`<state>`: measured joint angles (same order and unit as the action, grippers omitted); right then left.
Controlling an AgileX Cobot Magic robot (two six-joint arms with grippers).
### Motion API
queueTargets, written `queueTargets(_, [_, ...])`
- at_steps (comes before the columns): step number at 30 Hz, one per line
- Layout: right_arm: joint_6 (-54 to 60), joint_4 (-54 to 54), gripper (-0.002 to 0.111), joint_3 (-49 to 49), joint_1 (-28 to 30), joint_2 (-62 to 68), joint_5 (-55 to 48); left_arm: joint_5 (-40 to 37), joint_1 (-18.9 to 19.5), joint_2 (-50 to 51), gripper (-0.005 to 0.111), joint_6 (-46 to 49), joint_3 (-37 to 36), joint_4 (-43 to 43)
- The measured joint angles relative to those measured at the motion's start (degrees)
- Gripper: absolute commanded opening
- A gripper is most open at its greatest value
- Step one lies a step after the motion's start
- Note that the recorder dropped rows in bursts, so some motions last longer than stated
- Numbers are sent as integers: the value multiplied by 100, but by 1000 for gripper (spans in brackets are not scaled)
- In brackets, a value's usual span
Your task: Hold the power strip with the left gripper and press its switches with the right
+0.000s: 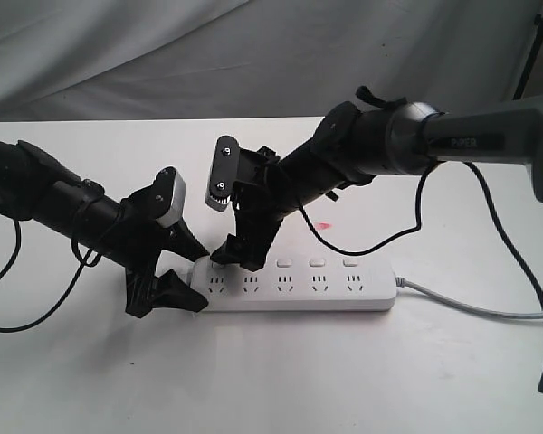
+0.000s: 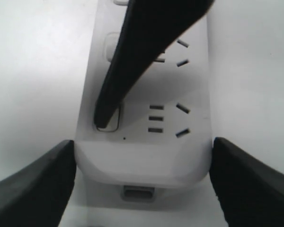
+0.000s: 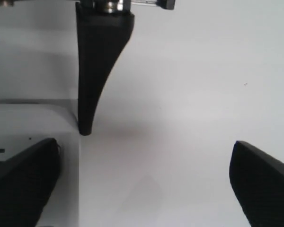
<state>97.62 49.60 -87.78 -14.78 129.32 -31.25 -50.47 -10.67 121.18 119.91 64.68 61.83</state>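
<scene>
The white table (image 1: 416,380) filled most of the exterior view, and its far edge met a grey cloth (image 1: 163,54) that hung behind. Wide bare stretches of table lay in front of the power strip (image 1: 299,298) and to its right, so that the strip was near the middle and well apart from every edge. The strip lay flat with its long axis running from left to right in this view. The sockets were in the near row, the switches (image 1: 317,262) were in the far row, and the grey cord (image 1: 471,307) left from the right end toward the right edge of the table. The left gripper (image 1: 199,278) came in low from the left side. In the left wrist view its two fingers (image 2: 38,189) stood against the two long sides of the strip at the rounded end, holding it across its width. The right gripper (image 1: 240,258) reached down from the upper right, across the middle. Its jaws were spread wide, with only table and a corner of the strip between them in the right wrist view. One of its fingertips (image 2: 106,106) rested on the first switch (image 2: 114,125), the one nearest the held end.
</scene>
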Motion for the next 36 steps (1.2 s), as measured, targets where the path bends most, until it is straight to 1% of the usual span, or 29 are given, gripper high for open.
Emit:
queueTargets(24, [71, 99, 89, 20, -20, -161, -81, 0, 0, 0, 0, 0, 0, 0])
queueTargets(36, [-72, 60, 89, 75, -54, -542, -606, 11, 0, 0, 0, 0, 0, 0])
